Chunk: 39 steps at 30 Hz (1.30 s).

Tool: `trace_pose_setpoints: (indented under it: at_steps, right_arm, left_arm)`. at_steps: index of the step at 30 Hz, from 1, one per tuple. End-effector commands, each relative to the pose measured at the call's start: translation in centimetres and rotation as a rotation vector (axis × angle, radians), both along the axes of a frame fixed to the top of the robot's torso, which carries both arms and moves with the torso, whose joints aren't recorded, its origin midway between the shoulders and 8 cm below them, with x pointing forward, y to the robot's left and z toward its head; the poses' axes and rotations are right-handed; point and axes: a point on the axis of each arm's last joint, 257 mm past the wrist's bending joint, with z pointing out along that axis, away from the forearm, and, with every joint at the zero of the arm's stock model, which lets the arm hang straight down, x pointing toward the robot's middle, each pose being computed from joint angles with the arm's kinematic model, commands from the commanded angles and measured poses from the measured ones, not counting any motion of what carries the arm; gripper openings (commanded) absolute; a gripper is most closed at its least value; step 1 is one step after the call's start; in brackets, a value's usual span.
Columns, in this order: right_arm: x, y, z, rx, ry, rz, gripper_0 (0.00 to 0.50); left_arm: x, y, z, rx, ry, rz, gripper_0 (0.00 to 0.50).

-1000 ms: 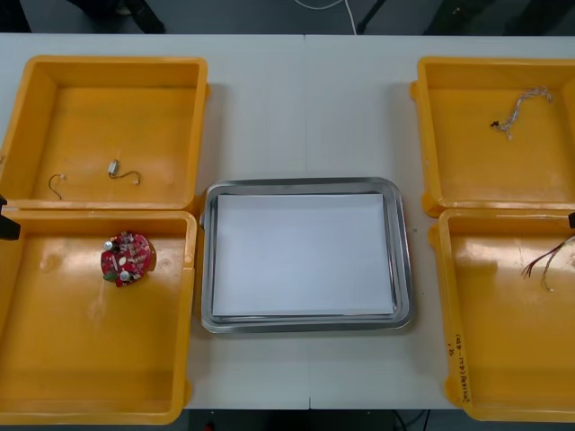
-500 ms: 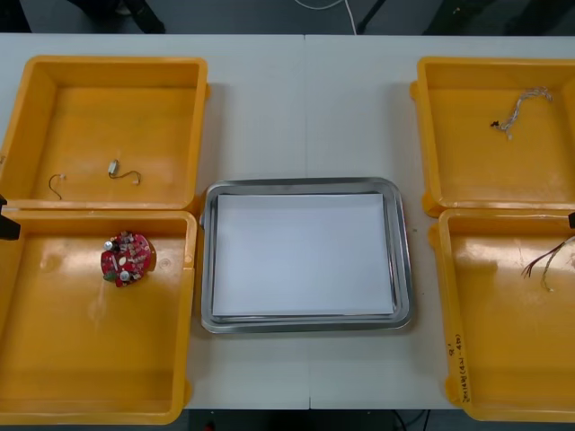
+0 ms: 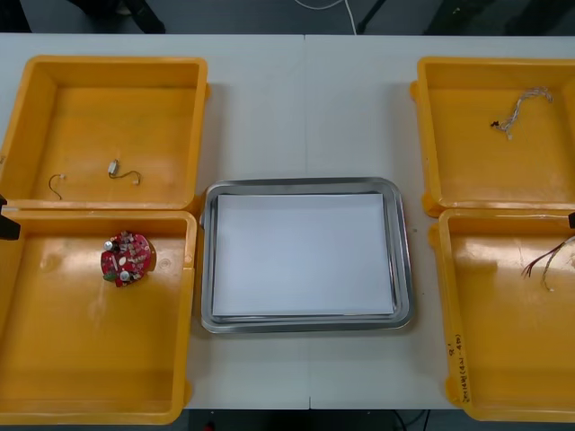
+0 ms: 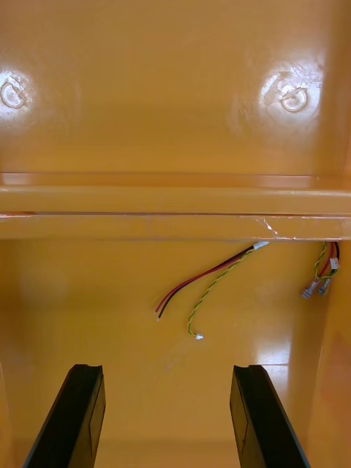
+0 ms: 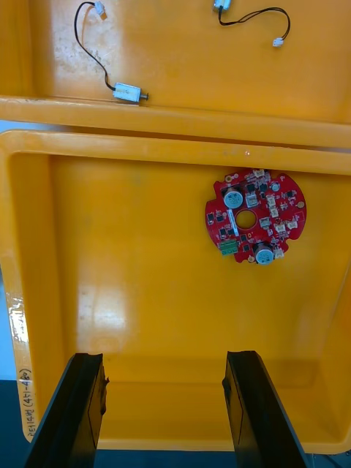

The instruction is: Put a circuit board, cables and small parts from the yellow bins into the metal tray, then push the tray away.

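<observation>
Left gripper (image 5: 164,357): hangs over the near left yellow bin (image 3: 189,314), stands wide open, holds nothing. Ahead of its fingers, flat on the bin floor and well apart from them: round red circuit board (image 5: 254,217). Beyond the rim, in the far left yellow bin (image 3: 117,61): black cable (image 5: 82,50) joined to a small metal part (image 5: 126,93). Right gripper (image 4: 168,369): hangs over the near right yellow bin (image 3: 445,305), also fully open, grips nothing. Ahead of its fingers, not touching them: red and yellow cables (image 4: 212,276). In the far right yellow bin (image 3: 427,135): twisted cable (image 3: 526,103). Between the bins, on the light table (image 3: 305,108): metal tray (image 3: 305,183), white inside.
</observation>
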Motion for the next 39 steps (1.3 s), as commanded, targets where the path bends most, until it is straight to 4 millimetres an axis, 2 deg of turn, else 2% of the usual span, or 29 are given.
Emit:
trace_pose_setpoints:
  at_steps: [1,26,27,28,29,30,33,39]
  right_arm:
    - [-0.4,-1.5,1.0,-0.029,-0.003,-0.035,0.5]
    - [-0.4,-1.5,1.0,-0.029,-0.003,-0.035,0.5]
    - [-0.1,-1.7,1.6,-0.033,-0.019,-0.038,0.5]
    - [-0.1,-1.7,1.5,-0.032,-0.019,-0.04,0.5]
    - [-0.1,-1.7,1.6,-0.029,-0.021,-0.04,0.5]
    - [0.4,-1.8,2.6,-0.039,-0.047,-0.038,0.5]
    - [0.6,-1.8,3.1,-0.044,-0.063,-0.038,0.5]
    - [0.3,-1.9,2.4,-0.038,-0.051,-0.044,0.5]
  left_arm:
    - [-0.3,1.3,1.4,0.083,-0.02,-0.066,0.477]
    - [-0.3,1.3,1.4,0.083,-0.02,-0.066,0.487]
    - [-0.3,1.3,1.4,0.083,-0.02,-0.066,0.489]
    - [-0.8,0.6,-0.2,0.051,0.015,-0.069,0.491]
    - [-0.8,0.5,-0.3,0.048,0.017,-0.071,0.493]
    - [-0.8,0.4,-0.4,0.041,0.017,-0.068,0.496]
    - [-0.9,0.4,-0.3,0.043,0.021,-0.073,0.5]
    - [-0.8,0.5,-0.2,0.043,0.019,-0.062,0.5]
